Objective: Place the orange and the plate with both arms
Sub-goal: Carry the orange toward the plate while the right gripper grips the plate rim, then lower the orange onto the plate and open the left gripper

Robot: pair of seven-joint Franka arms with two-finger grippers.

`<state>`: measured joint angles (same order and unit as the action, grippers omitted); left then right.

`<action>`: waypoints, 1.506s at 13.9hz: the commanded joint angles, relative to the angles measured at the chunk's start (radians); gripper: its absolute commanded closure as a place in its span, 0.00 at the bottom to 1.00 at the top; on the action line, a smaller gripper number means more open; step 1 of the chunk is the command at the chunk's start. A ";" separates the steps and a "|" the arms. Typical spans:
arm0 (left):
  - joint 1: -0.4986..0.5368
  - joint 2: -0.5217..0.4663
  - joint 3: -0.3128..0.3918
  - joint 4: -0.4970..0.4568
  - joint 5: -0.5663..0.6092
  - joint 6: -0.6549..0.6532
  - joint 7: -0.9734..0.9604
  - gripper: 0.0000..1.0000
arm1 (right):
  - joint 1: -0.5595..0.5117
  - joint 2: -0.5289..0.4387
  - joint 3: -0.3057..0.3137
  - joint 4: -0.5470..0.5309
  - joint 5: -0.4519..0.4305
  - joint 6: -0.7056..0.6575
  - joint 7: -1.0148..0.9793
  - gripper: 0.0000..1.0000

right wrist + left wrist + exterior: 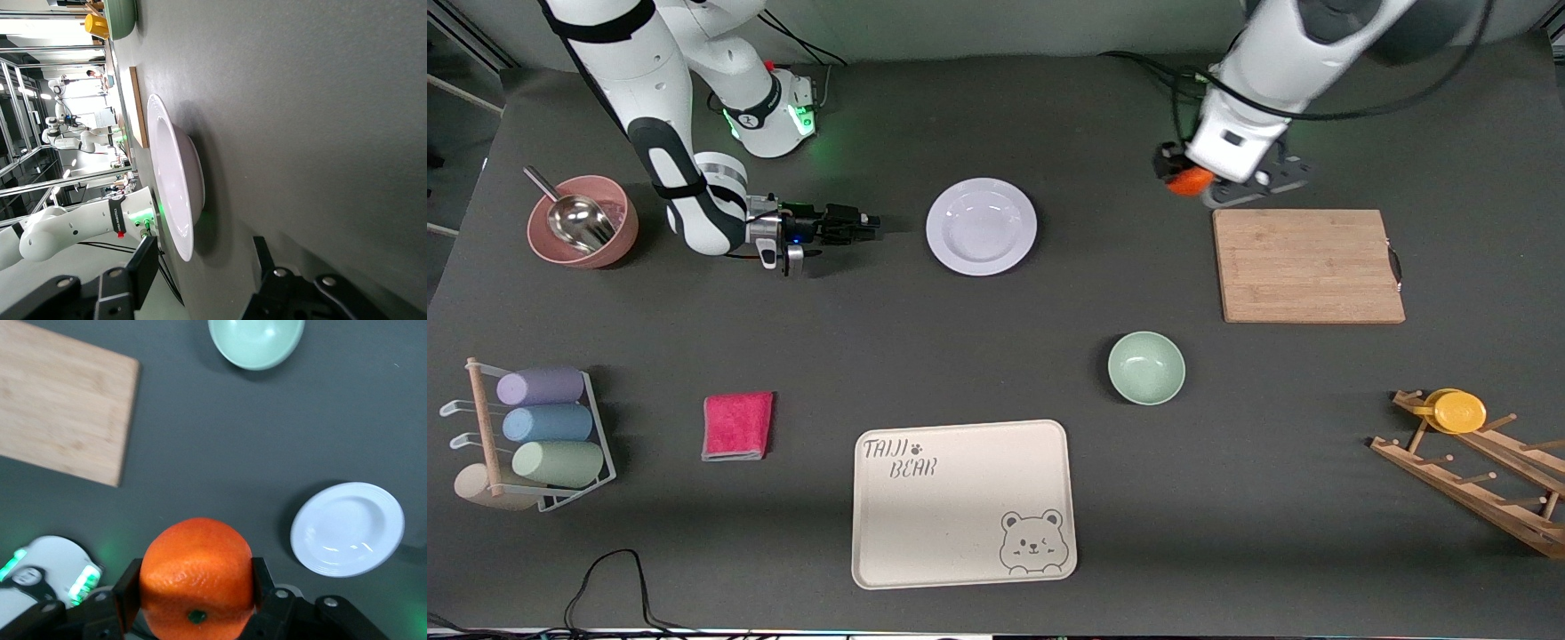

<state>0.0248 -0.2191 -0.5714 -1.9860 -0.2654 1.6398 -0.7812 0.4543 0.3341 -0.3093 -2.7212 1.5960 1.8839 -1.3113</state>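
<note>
Orange sits clamped between left fingers; right fingers wide beside plate.

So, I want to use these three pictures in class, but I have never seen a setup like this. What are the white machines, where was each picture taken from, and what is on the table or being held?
The white machines are two robot arms, each ending in a two-finger gripper. The wide picture comes from a high camera facing the robots across a dark table. The other two come from cameras mounted on each arm's wrist.

The left gripper is shut on the orange, held in the air beside the wooden cutting board. The right gripper is open, low over the table, pointing at the plate, which lies untouched.

Also on the table: a green bowl, a cream bear tray, a pink cloth, a pink bowl holding a metal scoop, a rack of pastel cups and a wooden rack carrying a yellow mug.
</note>
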 commanded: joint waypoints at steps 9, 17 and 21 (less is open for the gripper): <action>-0.115 0.249 -0.341 -0.031 0.009 0.423 -0.450 0.71 | 0.001 0.029 -0.004 0.023 0.012 -0.012 -0.026 0.54; -0.321 0.705 -0.321 0.076 0.547 0.552 -0.862 0.70 | 0.001 0.071 -0.004 0.040 0.012 -0.014 -0.111 0.54; -0.538 0.820 -0.116 0.185 0.588 0.554 -0.886 0.70 | 0.000 0.071 -0.004 0.040 0.012 -0.014 -0.112 0.54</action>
<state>-0.3866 0.5474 -0.7844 -1.8779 0.2969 2.2120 -1.6272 0.4535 0.3825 -0.3099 -2.6924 1.5961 1.8833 -1.3927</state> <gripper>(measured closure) 0.308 0.533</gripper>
